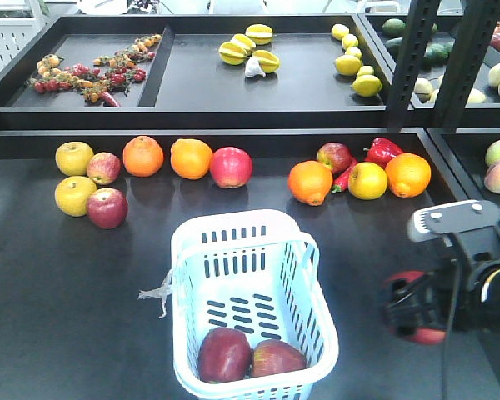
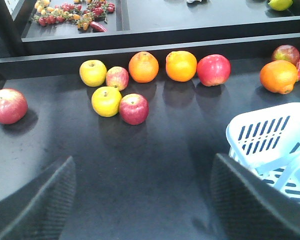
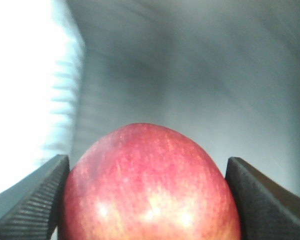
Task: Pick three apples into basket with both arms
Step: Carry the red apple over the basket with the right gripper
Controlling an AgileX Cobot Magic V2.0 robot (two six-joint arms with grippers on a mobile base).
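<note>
The pale blue-white basket (image 1: 188, 275) stands at the front middle of the dark table. Two dark red apples (image 1: 225, 354) (image 1: 277, 358) lie side by side in its near end. To the right of the basket, above the table, my right gripper (image 1: 412, 308) is shut on a third apple (image 1: 429, 336). In the right wrist view that apple (image 3: 150, 190) fills the space between the fingers of the right gripper (image 3: 147, 165), and the background is blurred. My left gripper (image 2: 144, 172) is open over bare table with nothing between its fingers. The basket (image 2: 270, 135) sits just to its right.
A row of fruit lies along the back of the table: yellow apples (image 1: 74, 157), oranges (image 1: 143, 155), a pink-red apple (image 1: 231, 167), a red pepper (image 1: 382, 151). Another red apple (image 1: 107, 207) lies front left of them. A raised shelf (image 1: 192, 117) and black posts (image 1: 412, 62) stand behind.
</note>
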